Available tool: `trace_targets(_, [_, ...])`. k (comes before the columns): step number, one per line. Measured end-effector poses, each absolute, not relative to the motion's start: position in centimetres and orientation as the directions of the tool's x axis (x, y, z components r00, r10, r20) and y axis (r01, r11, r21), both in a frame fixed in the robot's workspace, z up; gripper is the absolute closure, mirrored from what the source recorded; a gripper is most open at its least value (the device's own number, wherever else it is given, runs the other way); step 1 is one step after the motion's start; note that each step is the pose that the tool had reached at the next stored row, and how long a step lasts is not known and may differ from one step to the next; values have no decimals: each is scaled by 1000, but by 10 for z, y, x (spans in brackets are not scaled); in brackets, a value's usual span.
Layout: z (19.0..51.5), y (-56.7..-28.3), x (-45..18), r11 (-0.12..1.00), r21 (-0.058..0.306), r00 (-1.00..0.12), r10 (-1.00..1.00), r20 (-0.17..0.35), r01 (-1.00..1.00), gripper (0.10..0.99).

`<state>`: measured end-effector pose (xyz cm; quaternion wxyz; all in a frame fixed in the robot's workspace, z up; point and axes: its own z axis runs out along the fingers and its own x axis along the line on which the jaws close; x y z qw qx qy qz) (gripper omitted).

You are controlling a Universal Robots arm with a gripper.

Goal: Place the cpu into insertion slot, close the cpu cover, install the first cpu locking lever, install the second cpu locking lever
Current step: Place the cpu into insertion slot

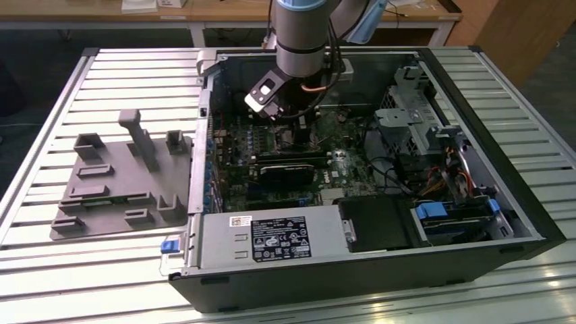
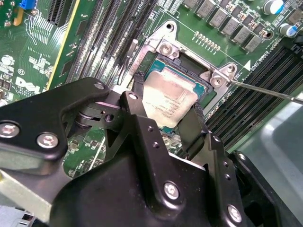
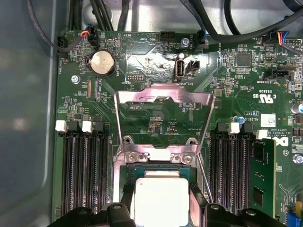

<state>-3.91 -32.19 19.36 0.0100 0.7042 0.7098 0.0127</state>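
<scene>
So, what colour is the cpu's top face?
The cpu is pale silver-grey; second wrist view shows it best.

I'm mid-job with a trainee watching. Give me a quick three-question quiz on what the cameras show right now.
1. True or false: the metal cover stands open, swung up off the socket.
2. What is the claw shut on? A) a screwdriver B) the chip C) a loose screw
3. In the exterior view, what lies on the table to that view's left of the computer case?
Key: 1 true; 2 B; 3 a grey moulded holder block.
</scene>
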Motion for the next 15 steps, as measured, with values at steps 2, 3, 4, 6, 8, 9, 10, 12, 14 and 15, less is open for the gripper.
trace_targets(2, [194,-322,-39,8,32,-8,1000,3,999,549])
trace_targets(3, [194,-322,-39,8,32,-8,1000,3,999,549])
trace_targets(4, [193,-322,-39,8,32,-8,1000,3,999,549])
trace_targets(6, [193,-322,-39,8,32,-8,1000,4,999,549])
trace_targets(8, [193,-322,-39,8,32,-8,1000,4,999,549])
trace_targets(9, [193,-322,-39,8,32,-8,1000,4,999,537])
trace_targets(10, [193,-322,-39,8,32,-8,1000,4,999,537])
trace_targets(12, [193,-322,-39,8,32,-8,1000,4,999,475])
trace_targets(14, [193,-322,-39,8,32,-8,1000,4,999,475])
trace_targets(15, [193,-322,-39,8,32,-8,1000,4,999,475])
